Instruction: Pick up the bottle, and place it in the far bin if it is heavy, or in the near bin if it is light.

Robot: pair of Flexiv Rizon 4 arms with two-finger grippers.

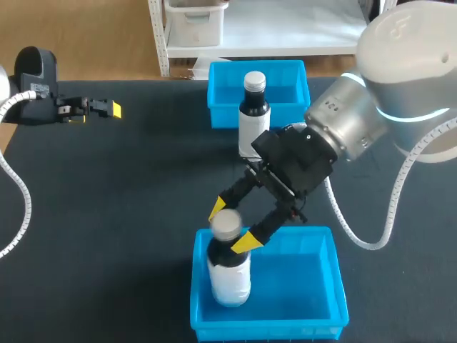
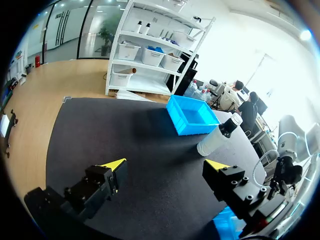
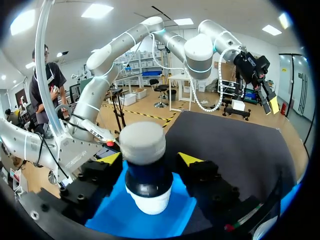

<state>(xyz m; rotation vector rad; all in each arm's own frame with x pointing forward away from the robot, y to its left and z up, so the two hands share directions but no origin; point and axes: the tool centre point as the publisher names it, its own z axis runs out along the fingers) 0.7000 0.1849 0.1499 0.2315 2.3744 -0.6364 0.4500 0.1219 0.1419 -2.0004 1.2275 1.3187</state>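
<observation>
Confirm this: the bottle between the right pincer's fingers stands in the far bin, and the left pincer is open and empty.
Wrong bin. The head view shows that bottle, between the fingers of the right pincer, standing in the near bin, not the far bin. The left pincer is open and empty.

Left arm [image 1: 37,89] aside, right arm [image 1: 357,121] centred (both jaws apart)

There's the right arm [image 1: 400,78], silver-grey with a glowing cyan light ring [image 1: 418,116], white ribbed cable [image 1: 368,246], black end effector [image 1: 231,225] tipped bright yellow.
</observation>
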